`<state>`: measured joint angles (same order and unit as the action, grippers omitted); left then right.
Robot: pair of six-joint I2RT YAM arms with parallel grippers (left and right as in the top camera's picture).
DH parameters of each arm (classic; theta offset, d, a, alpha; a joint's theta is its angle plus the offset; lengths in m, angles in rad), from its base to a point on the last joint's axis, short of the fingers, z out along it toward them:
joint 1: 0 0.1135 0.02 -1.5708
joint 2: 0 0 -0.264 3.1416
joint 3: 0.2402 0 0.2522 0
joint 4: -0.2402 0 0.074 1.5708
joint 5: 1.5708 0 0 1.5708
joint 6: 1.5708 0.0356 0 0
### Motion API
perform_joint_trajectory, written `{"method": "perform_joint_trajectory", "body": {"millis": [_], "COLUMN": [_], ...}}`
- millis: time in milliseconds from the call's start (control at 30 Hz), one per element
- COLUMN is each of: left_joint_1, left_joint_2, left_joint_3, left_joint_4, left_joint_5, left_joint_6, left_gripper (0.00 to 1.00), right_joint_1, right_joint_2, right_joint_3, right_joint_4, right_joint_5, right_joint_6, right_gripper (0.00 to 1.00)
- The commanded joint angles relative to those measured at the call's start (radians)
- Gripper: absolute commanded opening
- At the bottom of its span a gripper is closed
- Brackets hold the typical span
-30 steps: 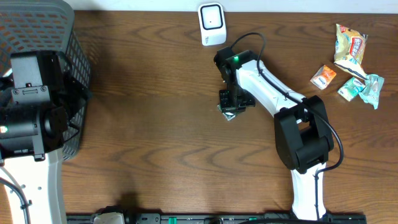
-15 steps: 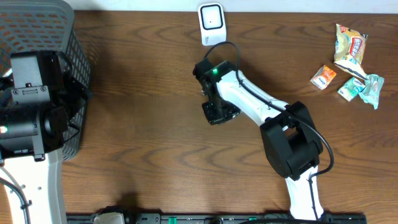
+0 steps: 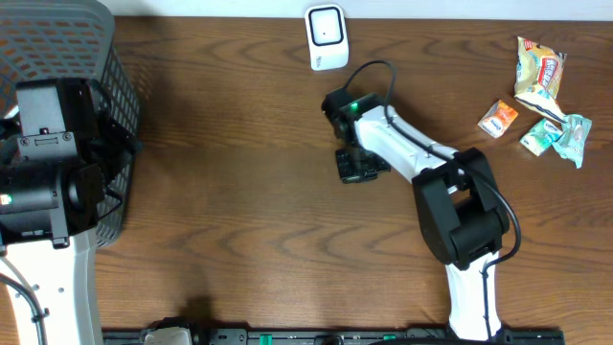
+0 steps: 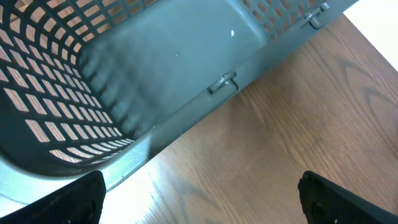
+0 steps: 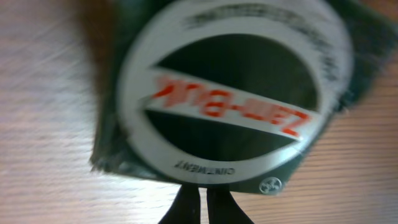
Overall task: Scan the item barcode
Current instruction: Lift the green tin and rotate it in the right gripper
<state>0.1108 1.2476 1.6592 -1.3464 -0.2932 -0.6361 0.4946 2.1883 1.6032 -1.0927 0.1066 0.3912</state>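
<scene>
"Scanned yet?"

"Not that I can see. The right gripper [image 5: 200,208] is pinched tight, and the dark packet [image 5: 230,93] sits right at its tips, seemingly nipped by one edge."

"And the scanner?"

"The scanner [image 3: 326,36] stands well apart from those jaws, and the pick isn't done yet, so showing the barcode is left."

"The left gripper [image 4: 199,202]?"

"Spread wide, holding nothing, with the basket [image 4: 155,74] just beyond its fingers."
</scene>
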Motion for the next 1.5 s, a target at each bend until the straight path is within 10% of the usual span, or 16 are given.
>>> {"method": "perform_joint_trajectory", "body": {"millis": [0, 333, 567, 767, 1467], "left_joint_1": [0.005, 0.005, 0.005, 0.005, 0.005], "left_joint_2": [0.001, 0.001, 0.001, 0.001, 0.001], "left_joint_3": [-0.005, -0.005, -0.005, -0.005, -0.005], "left_joint_4": [-0.003, -0.003, -0.003, -0.003, -0.003], "left_joint_5": [-0.01, -0.01, -0.01, -0.01, -0.01], "left_joint_6": [-0.013, -0.013, -0.013, -0.013, -0.013], "left_gripper": [0.98, 0.98, 0.98, 0.98, 0.98], "right_joint_1": [-0.039, -0.055, -0.071, -0.089, -0.097], "right_joint_2": [0.009, 0.009, 0.009, 0.012, 0.018], "right_joint_3": [0.055, 0.172, 0.171, 0.161, 0.008], "right_joint_4": [-0.019, -0.078, -0.052, 0.048, 0.196], "right_joint_5": [0.022, 0.021, 0.022, 0.021, -0.065], "right_joint_6": [0.019, 0.012, 0.012, 0.005, -0.078], "right_gripper": [0.02, 0.08, 0.82, 0.97, 0.77]}}
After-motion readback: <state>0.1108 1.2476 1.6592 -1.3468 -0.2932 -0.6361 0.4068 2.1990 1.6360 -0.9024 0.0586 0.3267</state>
